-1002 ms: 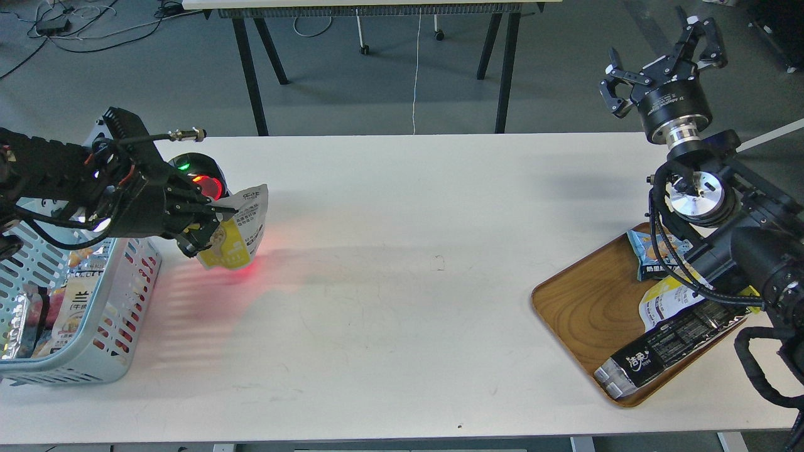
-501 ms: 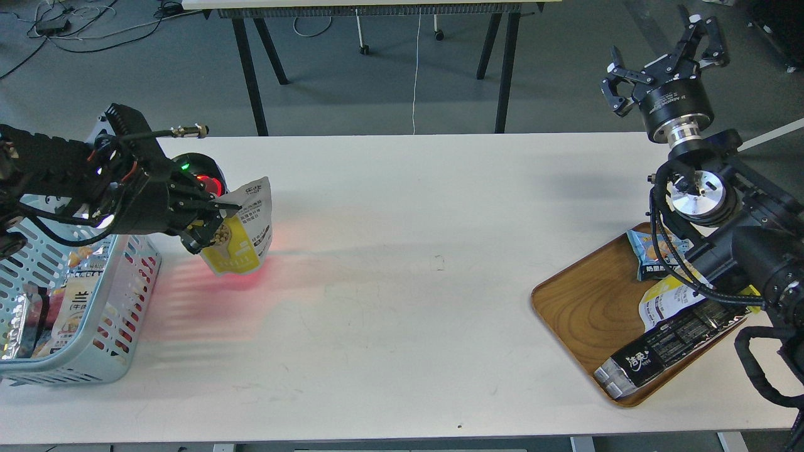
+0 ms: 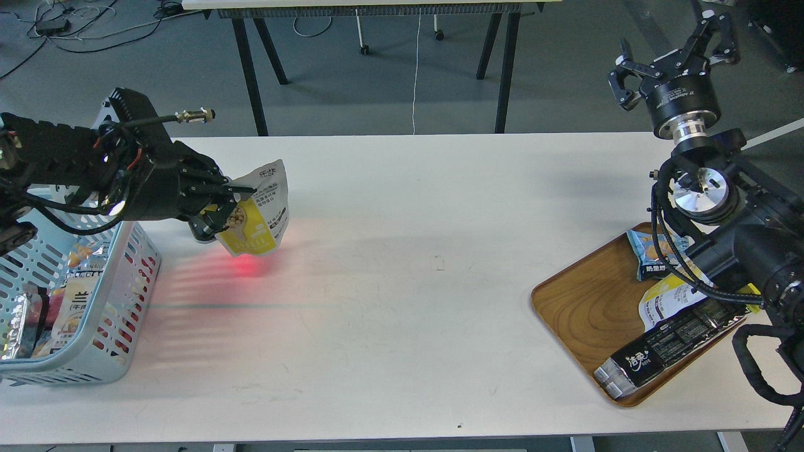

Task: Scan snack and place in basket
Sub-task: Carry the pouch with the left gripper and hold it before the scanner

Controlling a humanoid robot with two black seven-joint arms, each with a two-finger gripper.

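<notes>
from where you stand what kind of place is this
Probably a robotics lab staging a shop checkout: a white table on grey floor, loose floor cables, and packaged snacks in a light blue basket.

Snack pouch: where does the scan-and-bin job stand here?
Picked up: the left gripper holds the snack pouch above the table, red scanner light on the surface beneath it. Whether the scan registered cannot be told. Left: dropping it into the blue basket. The right gripper is open and idle.
</notes>
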